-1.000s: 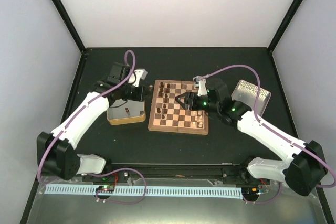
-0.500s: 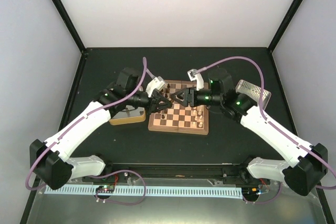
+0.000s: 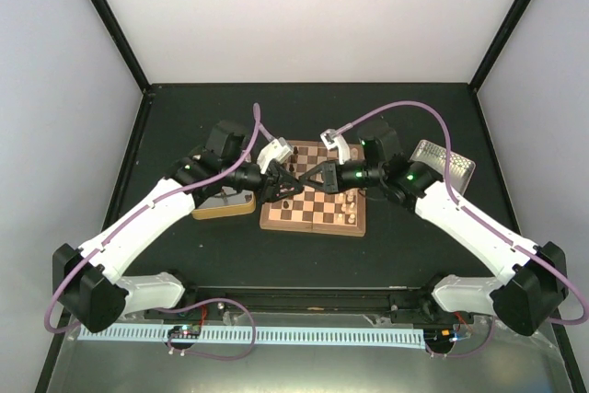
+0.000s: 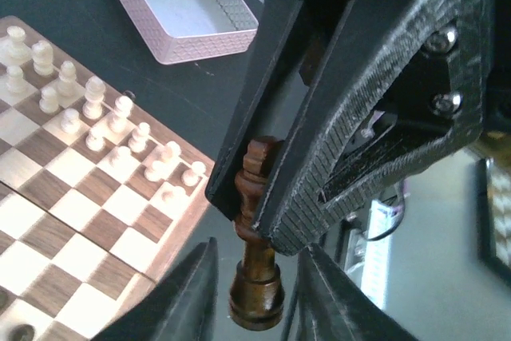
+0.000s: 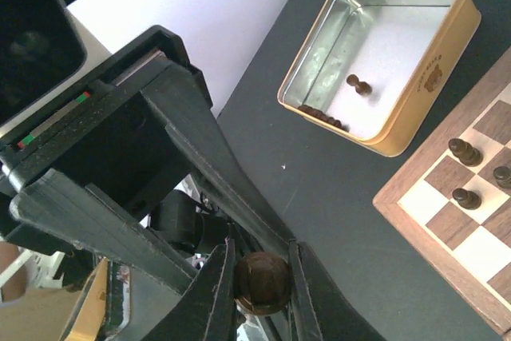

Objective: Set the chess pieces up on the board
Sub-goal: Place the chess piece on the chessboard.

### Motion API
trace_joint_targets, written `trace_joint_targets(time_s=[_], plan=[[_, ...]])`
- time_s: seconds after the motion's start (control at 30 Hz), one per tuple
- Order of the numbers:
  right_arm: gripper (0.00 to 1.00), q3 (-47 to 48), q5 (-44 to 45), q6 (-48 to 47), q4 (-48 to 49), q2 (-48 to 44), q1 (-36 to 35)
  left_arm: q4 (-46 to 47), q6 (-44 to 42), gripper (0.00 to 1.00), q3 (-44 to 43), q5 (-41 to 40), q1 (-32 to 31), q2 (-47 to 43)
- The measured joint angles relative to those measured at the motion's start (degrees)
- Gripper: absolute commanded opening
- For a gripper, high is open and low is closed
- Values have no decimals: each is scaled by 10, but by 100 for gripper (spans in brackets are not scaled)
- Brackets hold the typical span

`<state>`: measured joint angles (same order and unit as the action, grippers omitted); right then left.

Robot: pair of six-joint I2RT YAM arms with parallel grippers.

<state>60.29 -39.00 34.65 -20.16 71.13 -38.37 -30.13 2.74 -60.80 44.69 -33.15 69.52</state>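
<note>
Gripper meets gripper above the left part of the board [image 3: 313, 230] in the top view. The left gripper [image 3: 286, 181] and the right gripper [image 3: 309, 179] hang tip to tip, clear of the desk [image 3: 386, 117]. What passes between them is too small to tell from up here.

From the left wrist, we see the right gripper clamped on the upper part of a dark piece [image 4: 257, 277]. Our left fingers [image 4: 200, 293] stand narrow on either side of its base; whether they pinch it we cannot tell. Beyond, the cream pieces [image 4: 94, 98] fill two ranks along the board's far edge, so we judge that side done. No piece shows in the perforated tray [image 4: 192, 47].

From the right wrist, the held piece sits end-on between the right fingers. A few dark pieces [image 5: 357, 84] lie in the tin [image 5: 431, 77], and three stand on the board corner in view. We judge the dark side part done.

One second earlier the left gripper hung over the tin and the right one, jaws spread, over mid-board. Now they have come together and the right has closed on the piece.
</note>
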Motion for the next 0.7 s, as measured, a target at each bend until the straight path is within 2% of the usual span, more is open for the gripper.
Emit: trace_joint_targets(time_s=[0.03, 0.13, 0.33, 0.53, 0.7], plan=[[8, 0, 3, -3, 0, 0, 0, 0, 2, 45, 0, -2, 0, 0], [8, -1, 36, -15, 0, -2, -2, -5, 8, 53, 0, -25, 0, -1], [10, -26, 177, -49, 2, -9, -29, -18, 37, 56, 31, -186, 0, -49], [11, -38, 337, -79, 9, 29, -116, -17, 78, 64, 105, -381, 0, -209], [11, -19, 422, -88, 18, 99, -156, 9, 98, 75, 176, -495, 0, -381]])
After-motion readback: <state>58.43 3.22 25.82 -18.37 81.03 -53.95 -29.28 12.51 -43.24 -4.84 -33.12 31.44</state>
